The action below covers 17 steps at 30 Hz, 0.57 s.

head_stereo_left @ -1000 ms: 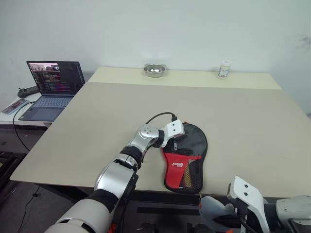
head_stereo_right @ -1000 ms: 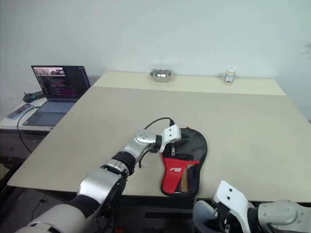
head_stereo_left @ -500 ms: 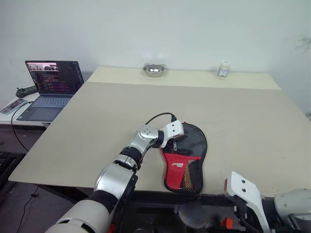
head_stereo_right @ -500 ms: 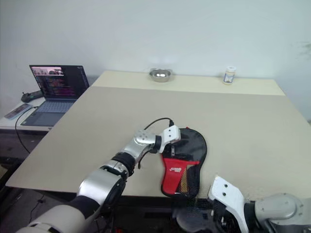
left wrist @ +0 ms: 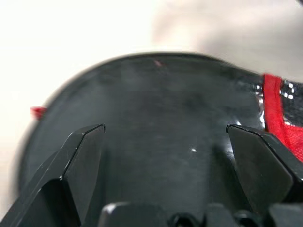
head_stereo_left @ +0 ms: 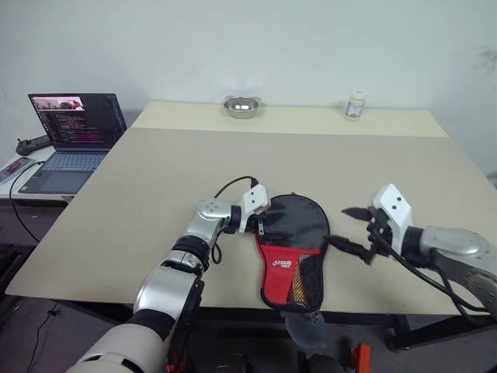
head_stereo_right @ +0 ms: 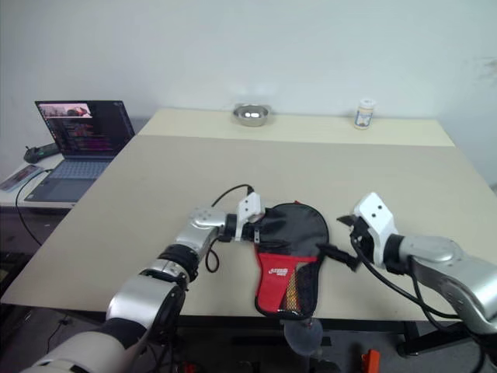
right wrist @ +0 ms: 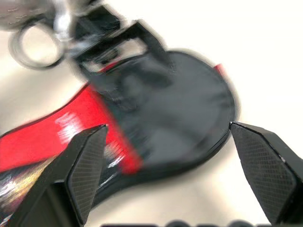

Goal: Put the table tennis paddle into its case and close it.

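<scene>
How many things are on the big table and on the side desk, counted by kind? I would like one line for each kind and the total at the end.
Paddle case: 1
Metal bowl: 1
Small white bottle: 1
Laptop: 1
Phone: 1
Black device: 1
Total: 6

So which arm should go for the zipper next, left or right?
Probably the right. The right tool hangs open just off the rounded right edge of the case, free to reach the rim. The left tool is open at the case's left edge, well placed to steady it. The zipper pull isn't discernible.
</scene>
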{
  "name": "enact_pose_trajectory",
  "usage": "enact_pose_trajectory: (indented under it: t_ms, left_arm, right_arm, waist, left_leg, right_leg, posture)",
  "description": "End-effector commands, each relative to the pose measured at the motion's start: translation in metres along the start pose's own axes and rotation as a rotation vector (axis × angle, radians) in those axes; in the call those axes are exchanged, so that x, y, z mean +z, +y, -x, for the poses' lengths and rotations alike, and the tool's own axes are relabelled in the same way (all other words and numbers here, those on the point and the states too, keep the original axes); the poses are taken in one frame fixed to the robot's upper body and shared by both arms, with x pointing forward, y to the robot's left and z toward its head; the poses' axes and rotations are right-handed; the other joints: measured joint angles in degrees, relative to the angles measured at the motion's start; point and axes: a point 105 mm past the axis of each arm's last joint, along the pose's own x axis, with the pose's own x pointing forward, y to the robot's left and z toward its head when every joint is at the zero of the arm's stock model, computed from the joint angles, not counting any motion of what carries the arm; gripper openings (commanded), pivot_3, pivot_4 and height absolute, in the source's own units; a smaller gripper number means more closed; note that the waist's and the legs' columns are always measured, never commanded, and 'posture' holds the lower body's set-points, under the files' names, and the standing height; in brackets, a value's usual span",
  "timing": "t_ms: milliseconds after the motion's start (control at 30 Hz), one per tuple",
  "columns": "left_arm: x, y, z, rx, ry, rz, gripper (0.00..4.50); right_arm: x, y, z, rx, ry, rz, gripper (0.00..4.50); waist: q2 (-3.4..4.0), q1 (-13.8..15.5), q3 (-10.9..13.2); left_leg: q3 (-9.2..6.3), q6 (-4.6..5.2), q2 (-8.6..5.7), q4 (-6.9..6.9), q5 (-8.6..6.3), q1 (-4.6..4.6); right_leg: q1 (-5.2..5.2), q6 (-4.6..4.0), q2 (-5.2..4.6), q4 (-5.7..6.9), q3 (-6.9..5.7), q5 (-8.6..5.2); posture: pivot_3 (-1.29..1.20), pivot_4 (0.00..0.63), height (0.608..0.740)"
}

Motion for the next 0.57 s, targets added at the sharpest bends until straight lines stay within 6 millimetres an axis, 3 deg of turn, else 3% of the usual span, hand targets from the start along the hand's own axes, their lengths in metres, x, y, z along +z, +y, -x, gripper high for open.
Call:
enact_pose_trajectory:
  t_ms: [33,67,233,400,567]
  left_arm:
    - [0.022,0.011,0.034,0.093,-0.087,-0.038,4.5]
    - [0.024,0.011,0.051,0.138,-0.093,-0.04,4.5]
    - [0.02,-0.007,0.084,0.231,-0.025,0.0,4.5]
    - [0.012,-0.016,0.094,0.256,0.005,0.058,4.5]
    - [0.013,-0.011,0.094,0.305,-0.017,0.099,4.5]
  right_arm:
    - [0.01,-0.022,-0.015,-0.048,-0.11,0.104,4.46]
    - [0.008,-0.03,-0.02,-0.049,-0.126,0.102,4.46]
    - [-0.015,-0.072,-0.02,-0.062,-0.135,0.005,4.46]
    - [-0.023,-0.097,-0.018,-0.091,-0.13,0.024,4.46]
    - [-0.013,-0.097,-0.012,-0.072,-0.138,0.068,4.46]
  waist:
    - [0.06,-0.43,0.06]
    - [0.12,-0.7,0.1]
    - [0.26,-1.75,0.24]
    - [0.4,-1.42,0.33]
    - [0.4,-1.54,0.33]
  left_leg:
    - [0.01,-0.04,0.01,-0.01,-0.01,0.0]
    - [0.05,-0.06,0.01,-0.05,-0.02,0.02]
    - [0.21,-0.11,0.04,-0.07,-0.03,0.01]
    - [0.41,-0.1,0.05,-0.05,-0.04,0.11]
    - [0.89,-0.11,0.06,-0.02,-0.03,0.04]
  right_leg:
    - [-0.02,0.0,0.01,-0.02,0.02,0.0]
    - [-0.06,0.0,0.01,-0.03,0.08,0.0]
    - [-0.29,-0.03,0.08,0.09,0.43,0.01]
    - [-0.32,-0.03,0.09,0.26,0.63,0.01]
    - [-0.83,-0.04,0.08,0.76,1.09,0.0]
  posture:
    - [0.0,0.15,0.74]
    - [0.0,0.15,0.74]
    - [0.0,0.15,0.74]
    - [0.0,0.15,0.74]
    - [0.0,0.15,0.74]
